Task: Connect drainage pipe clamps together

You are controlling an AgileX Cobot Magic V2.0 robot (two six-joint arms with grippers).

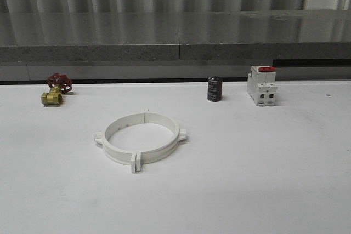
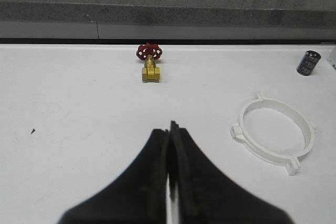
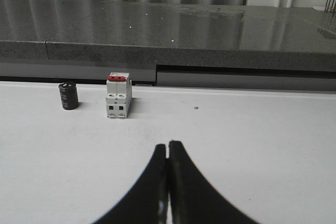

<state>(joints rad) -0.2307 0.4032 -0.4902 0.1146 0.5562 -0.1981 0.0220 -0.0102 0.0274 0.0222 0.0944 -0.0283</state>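
- Drainage pipe clamps joined as one ring, flat on white table, centre-left.
- My left gripper & right gripper: both fully closed, nothing held, well apart from ring.
- Brass valve far left; black capacitor & switch block at back right.

No text, label or number is legible on anything here.

Brass valve; black capacitor; switch block

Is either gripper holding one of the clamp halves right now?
No. Both clamp halves lie on the table as a ring, and the left gripper is shut on nothing.
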